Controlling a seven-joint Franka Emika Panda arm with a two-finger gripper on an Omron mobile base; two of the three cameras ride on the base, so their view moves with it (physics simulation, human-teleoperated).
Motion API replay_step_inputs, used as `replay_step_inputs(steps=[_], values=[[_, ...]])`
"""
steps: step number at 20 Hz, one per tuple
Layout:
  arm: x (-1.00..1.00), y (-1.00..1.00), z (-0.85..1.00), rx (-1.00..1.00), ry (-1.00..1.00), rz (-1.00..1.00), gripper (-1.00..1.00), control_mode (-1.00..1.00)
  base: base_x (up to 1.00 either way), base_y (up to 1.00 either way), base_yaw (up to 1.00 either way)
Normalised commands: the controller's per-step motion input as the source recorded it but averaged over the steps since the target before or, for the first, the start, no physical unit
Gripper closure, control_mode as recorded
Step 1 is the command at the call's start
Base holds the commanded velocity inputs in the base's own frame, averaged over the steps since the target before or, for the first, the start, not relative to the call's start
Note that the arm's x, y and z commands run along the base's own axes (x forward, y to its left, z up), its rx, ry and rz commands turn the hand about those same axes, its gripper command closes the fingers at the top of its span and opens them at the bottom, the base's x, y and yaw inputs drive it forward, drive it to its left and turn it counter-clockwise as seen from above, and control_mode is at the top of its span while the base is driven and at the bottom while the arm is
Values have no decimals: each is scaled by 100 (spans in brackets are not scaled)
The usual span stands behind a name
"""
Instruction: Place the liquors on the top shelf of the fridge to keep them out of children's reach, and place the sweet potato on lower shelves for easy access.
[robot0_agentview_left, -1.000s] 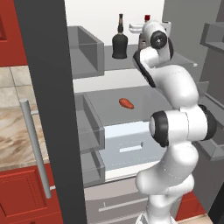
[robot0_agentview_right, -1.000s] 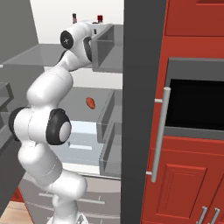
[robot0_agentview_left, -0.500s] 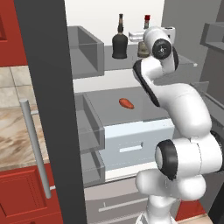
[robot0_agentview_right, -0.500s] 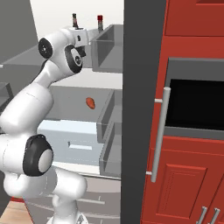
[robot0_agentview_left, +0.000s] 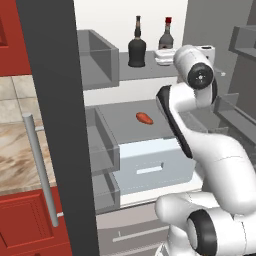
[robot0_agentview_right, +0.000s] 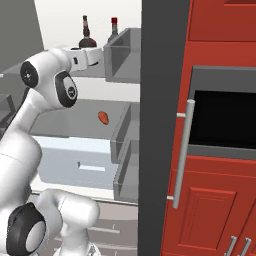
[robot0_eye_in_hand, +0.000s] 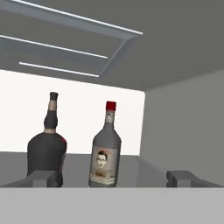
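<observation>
Reaching level toward the top shelf, the claw gapes wide, empty, before both liquors.

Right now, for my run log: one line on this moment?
bottles: upright, top shelf | potato: lower shelf | hand: open, empty

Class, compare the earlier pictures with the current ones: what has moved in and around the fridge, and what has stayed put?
The arm has drawn back from the top shelf, its elbow folding down and toward the base; the gripper is open and empty, facing both bottles. The black bottle and the grey bottle stand upright on the top shelf as before, and the sweet potato lies unmoved on the lower shelf.
</observation>
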Motion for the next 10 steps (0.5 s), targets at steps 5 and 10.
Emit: replay_step_inputs(steps=[5,10], values=[[-100,0,-22,0,15,0,-100,-100,0,0,0],[-100,0,-33,0,20,3,-100,-100,0,0,0]])
